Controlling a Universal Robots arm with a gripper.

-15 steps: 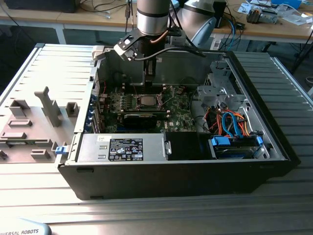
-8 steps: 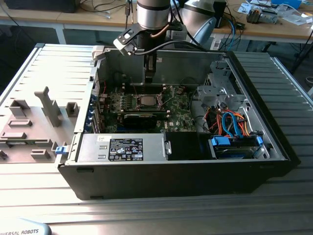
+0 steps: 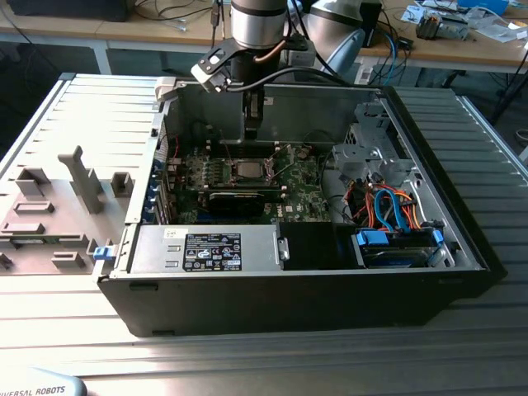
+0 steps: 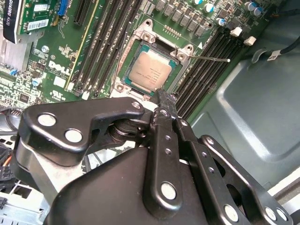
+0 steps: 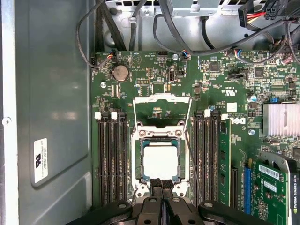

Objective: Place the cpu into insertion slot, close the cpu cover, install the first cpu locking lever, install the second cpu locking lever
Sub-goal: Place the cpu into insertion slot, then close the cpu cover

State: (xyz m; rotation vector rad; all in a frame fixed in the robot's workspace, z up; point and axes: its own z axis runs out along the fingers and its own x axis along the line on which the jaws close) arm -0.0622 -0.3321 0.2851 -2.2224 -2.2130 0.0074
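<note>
The black metal gripper (image 3: 252,125) hangs from the arm inside the open black computer case (image 3: 462,239). In the exterior view it is straight above the small flat square cpu (image 3: 247,171) with its dull silvery-grey top. The cpu lies on the green motherboard (image 3: 305,194). A long black graphics card (image 3: 235,198) lies just past the cpu from the gripper, toward the camera. The label-covered grey power supply box (image 3: 210,252) lies further out the same way.

In the first wrist view the gripper (image 5: 161,182) has its two fingers (image 5: 155,187) pressed together, with nothing seen between them. Their tips are at the near edge of the socket. The cpu (image 5: 161,161) lies flat in the socket, just ahead of the tips. The thin silvery cpu cover (image 5: 161,99), a metal frame plate with a square window, stands swung open on the far side of the cpu from the gripper, and green board shows through its window. Rows of black memory slots (image 5: 112,159) flank the socket on both sides of the gripper.

In the second wrist view the gripper (image 4: 161,93) again has its tips together, at the socket's near rim, with the cpu (image 4: 150,72) bare just beyond them. A thin silvery wire locking lever (image 4: 208,58) angles out from the socket's corner, off to one side of the fingers.
</note>
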